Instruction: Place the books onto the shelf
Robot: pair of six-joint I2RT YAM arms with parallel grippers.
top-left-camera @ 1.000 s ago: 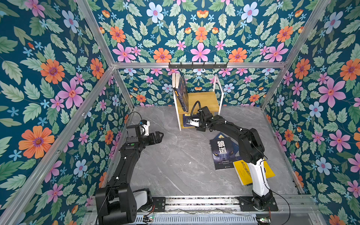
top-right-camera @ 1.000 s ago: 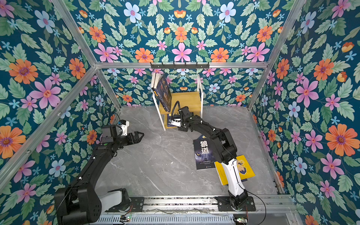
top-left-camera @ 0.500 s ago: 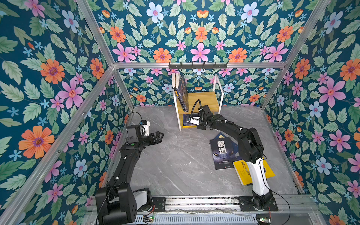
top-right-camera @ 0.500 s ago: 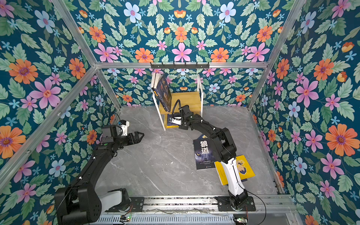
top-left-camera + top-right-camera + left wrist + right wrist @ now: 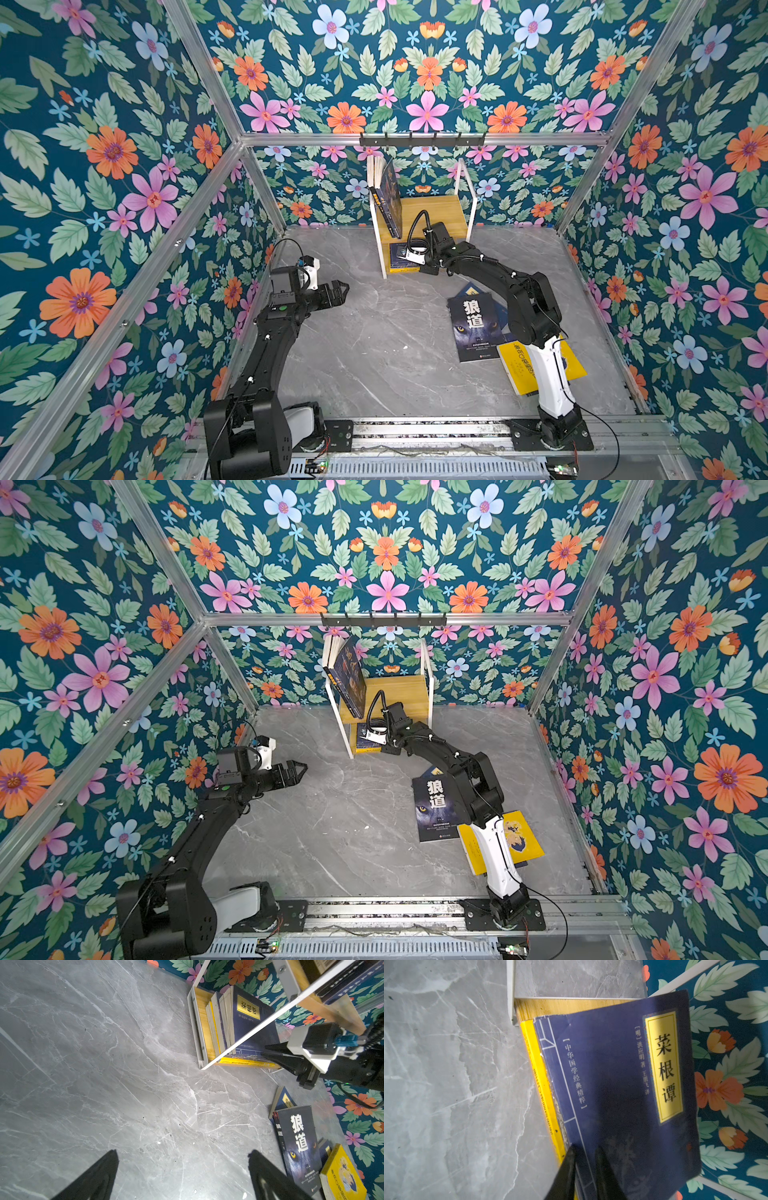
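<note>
At upper centre, the right fingers [image 5: 569, 1167] are sitting nearly together against the navy book [image 5: 612, 1076], which is lying flat in the lower tier of the shelf [image 5: 440, 208]; grasp unclear. At centre-left, the left fingers [image 5: 99, 1176] are hanging released over the desk [image 5: 374, 353].

Grey marble tabletop [image 5: 374, 353], shelf [image 5: 440, 208] at its back, wolf-eyed book [image 5: 473, 328] and yellow book [image 5: 514, 368] lying flat

1. Navy book [image 5: 612, 1076]: cover faces the camera and carries a yellow title label.
2. Yellow book [image 5: 542, 1088]: touches the navy book, with only its edge showing.
3. Shelf [image 5: 571, 1006]: wood board and white frame, just beyond the navy book.
4. Right gripper [image 5: 585, 1147]: fingers nearly together over the navy book's spine edge.
5. Floor [image 5: 446, 1084]: grey marble.
</note>
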